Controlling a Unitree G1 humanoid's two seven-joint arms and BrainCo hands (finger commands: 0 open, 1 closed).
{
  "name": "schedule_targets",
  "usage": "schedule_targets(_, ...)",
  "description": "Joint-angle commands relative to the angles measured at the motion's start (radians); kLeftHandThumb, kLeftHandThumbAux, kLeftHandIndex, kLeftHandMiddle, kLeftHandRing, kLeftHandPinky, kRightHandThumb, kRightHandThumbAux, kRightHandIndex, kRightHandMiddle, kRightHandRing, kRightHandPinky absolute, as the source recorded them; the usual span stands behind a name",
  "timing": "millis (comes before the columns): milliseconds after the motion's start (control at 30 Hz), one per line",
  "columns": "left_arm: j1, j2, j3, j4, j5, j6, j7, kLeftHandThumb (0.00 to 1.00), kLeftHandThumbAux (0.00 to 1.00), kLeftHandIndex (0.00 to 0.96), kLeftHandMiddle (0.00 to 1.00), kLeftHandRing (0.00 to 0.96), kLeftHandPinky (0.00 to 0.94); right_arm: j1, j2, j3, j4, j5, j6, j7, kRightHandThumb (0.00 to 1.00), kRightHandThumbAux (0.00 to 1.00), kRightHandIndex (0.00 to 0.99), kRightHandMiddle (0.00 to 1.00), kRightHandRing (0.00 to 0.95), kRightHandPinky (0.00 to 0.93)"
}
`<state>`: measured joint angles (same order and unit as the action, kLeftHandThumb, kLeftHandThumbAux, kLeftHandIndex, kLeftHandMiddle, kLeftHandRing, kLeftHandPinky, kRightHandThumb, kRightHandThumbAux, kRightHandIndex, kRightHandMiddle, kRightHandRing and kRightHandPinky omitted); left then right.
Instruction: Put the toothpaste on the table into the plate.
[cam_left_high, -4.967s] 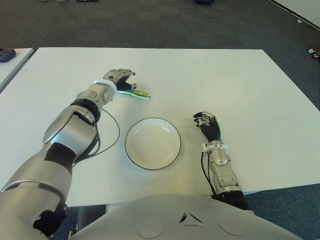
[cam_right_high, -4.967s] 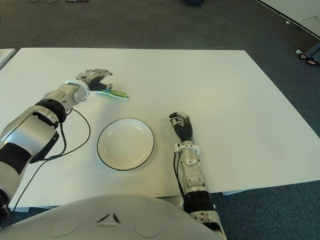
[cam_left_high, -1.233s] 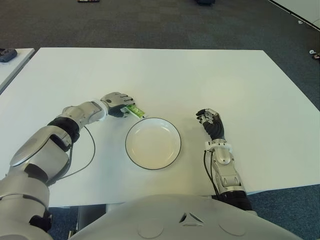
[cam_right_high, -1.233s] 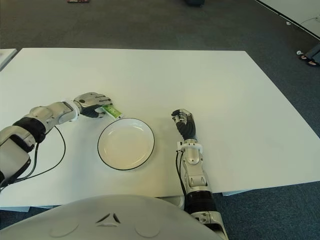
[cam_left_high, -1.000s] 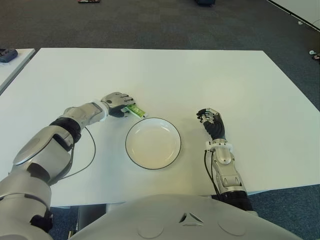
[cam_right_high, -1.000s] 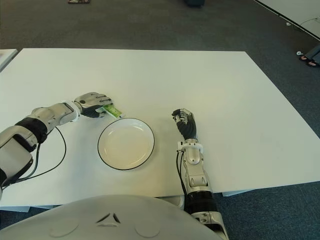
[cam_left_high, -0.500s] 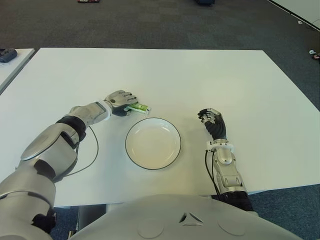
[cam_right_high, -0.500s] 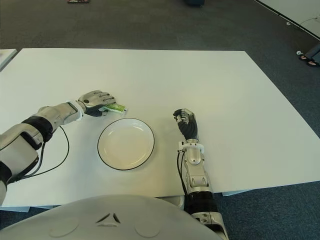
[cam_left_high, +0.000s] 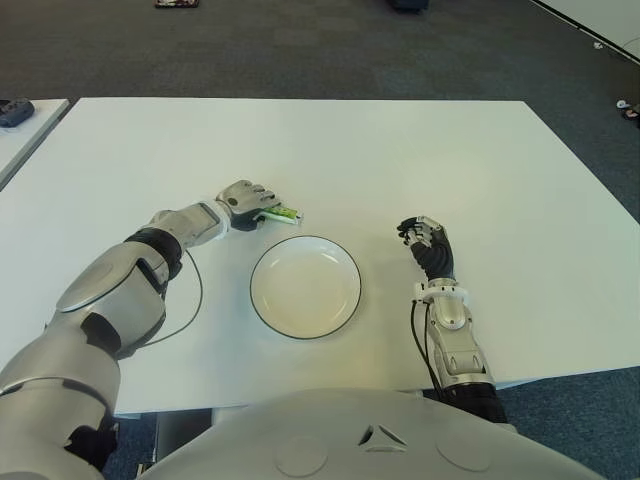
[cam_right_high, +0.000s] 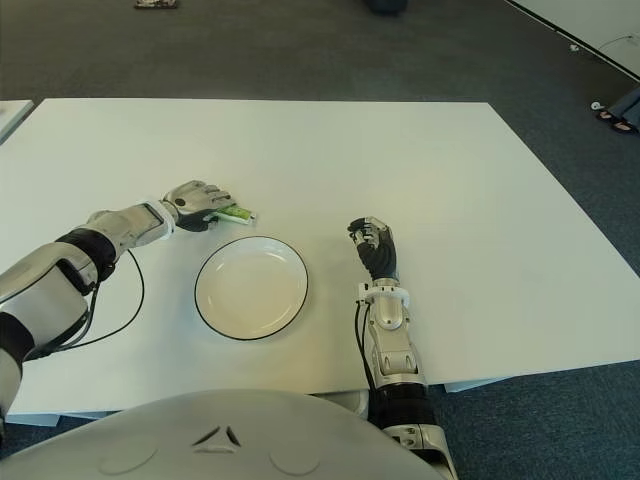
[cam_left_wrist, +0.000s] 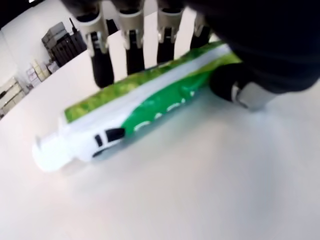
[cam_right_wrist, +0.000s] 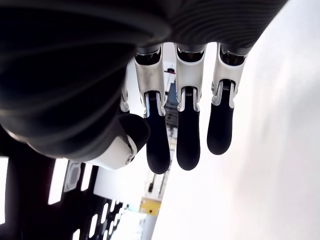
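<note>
Left hand closing around the green-and-white toothpaste, which lies on the white worktop just beyond the far-left rim of the plate, its cap end pointing right. Right hand to the right of the plate, fingers loosely curled, holding nothing.
</note>
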<state>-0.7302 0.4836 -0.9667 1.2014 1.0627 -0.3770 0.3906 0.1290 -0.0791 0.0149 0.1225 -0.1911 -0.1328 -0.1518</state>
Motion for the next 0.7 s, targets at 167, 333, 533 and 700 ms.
schedule_targets(167, 0.087, -0.017, -0.028, 0.070, 0.027, -0.022, 0.094, 0.769, 0.653, 0.401, 0.536, 0.589, 0.582, 0.004, 0.003, -0.005, 0.001, 0.001, 0.005, -0.007, 0.709, 0.733, 0.420, 0.470, 0.449, 0.450)
schedule_targets(333, 0.088, -0.023, -0.029, 0.088, 0.024, -0.041, 0.115, 0.836, 0.660, 0.414, 0.585, 0.706, 0.709, 0.005, 0.001, -0.006, 0.003, 0.002, -0.001, -0.005, 0.710, 0.732, 0.421, 0.468, 0.447, 0.441)
schedule_targets(533, 0.090, -0.030, -0.007, 0.101, -0.007, -0.051, 0.091, 0.850, 0.661, 0.424, 0.607, 0.755, 0.739, 0.001, 0.002, -0.007, 0.006, 0.005, -0.003, -0.005, 0.710, 0.732, 0.421, 0.469, 0.448, 0.447)
schedule_targets(700, 0.096, -0.030, 0.007, 0.103, -0.037, -0.063, 0.083, 0.852, 0.660, 0.435, 0.569, 0.770, 0.757, 0.000, 0.003, -0.008, 0.006, 0.007, -0.005, -0.005, 0.710, 0.732, 0.421, 0.477, 0.455, 0.455)
